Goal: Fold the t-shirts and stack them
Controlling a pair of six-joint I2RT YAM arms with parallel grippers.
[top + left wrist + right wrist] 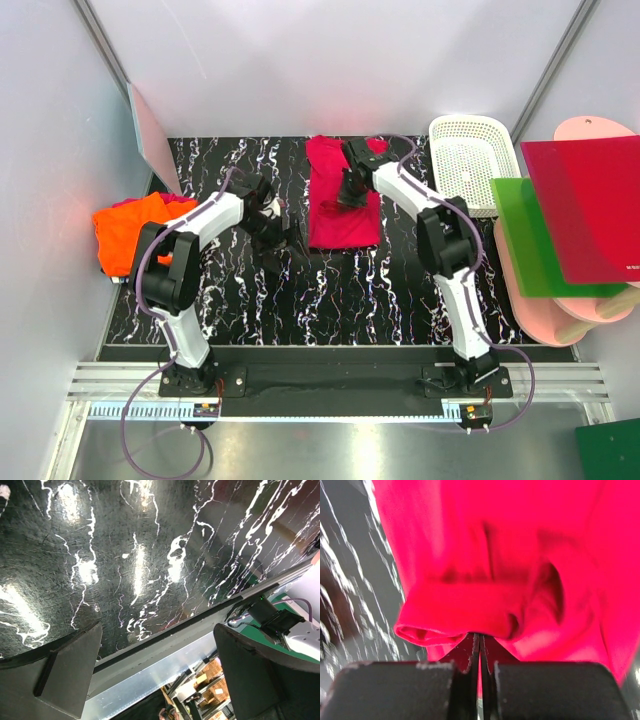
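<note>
Shirt (345, 225): on the worktop (370, 290), in the middle of its far half.
Right tool (350, 192): on the shirt, near its middle, with cloth pinched between its jaws.
Left tool (282, 242): just left of the shirt, over bare worktop.
Stack (128, 228): well left of the shirt, at the worktop's edge.
Basket (470, 160): near the shirt, on its right.
Boards (585, 205): right of the shirt, beyond the basket, one overlapping the other.

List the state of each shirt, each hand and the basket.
red t-shirt: folded into a long strip, one edge pinched.
orange t-shirt: folded, on the stack.
left hand: open, holding nothing.
right hand: shut on the red t-shirt.
basket: upright, looks empty.
</note>
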